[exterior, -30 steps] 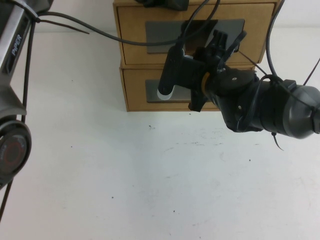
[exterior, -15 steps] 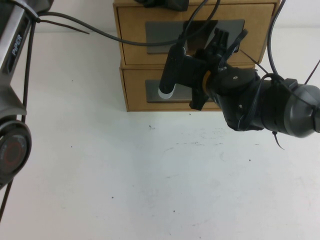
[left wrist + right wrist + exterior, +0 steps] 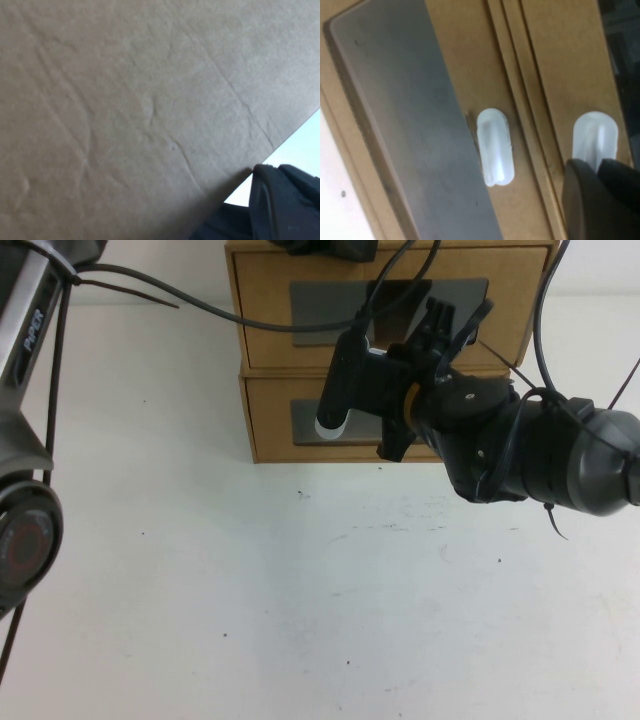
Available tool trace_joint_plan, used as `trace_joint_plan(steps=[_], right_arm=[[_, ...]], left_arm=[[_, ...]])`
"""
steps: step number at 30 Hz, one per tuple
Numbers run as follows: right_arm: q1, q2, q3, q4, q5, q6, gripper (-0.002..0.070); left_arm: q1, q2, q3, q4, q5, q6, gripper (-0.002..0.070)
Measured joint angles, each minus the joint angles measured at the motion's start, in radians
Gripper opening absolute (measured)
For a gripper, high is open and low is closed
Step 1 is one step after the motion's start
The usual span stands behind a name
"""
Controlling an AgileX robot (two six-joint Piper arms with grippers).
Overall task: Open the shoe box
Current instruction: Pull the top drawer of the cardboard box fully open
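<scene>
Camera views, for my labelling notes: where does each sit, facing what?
High view: raised on robot's side, angled down at table and stacked shoe boxes; left arm shows, right gripper at the boxes.
Left wrist view: close against cardboard; left gripper at edge.
Right wrist view: faces two white tabs; gripper edge shows.
Shared: high and right wrist see box fronts.

The right arm [image 3: 540, 455] reaches in from the right side, wrist angled toward the stacked boxes, carrying the right end effector [image 3: 455, 318] level at its tip. The left arm [image 3: 22, 430] rises along the left edge. The left end effector [image 3: 282, 205] shows only as a dark edge in its wrist view.
</scene>
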Motion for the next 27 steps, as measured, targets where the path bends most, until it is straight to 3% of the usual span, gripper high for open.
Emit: trace_joint_plan(steps=[19,22,27], right_arm=[[0.000,-0.010,0.028,-0.017,0.000,-0.012,0.0015],[0.000,-0.011,0.028,-0.015,0.000,-0.012,0.0055],[0.000,-0.011,0.030,-0.003,0.000,-0.012,0.0194]], left_arm=[[0.000,0.000,0.000,0.000,0.002,0.013,-0.0004],[0.000,0.000,0.000,0.000,0.002,0.017,-0.0004],[0.000,0.000,0.000,0.000,0.002,0.019,-0.0004]])
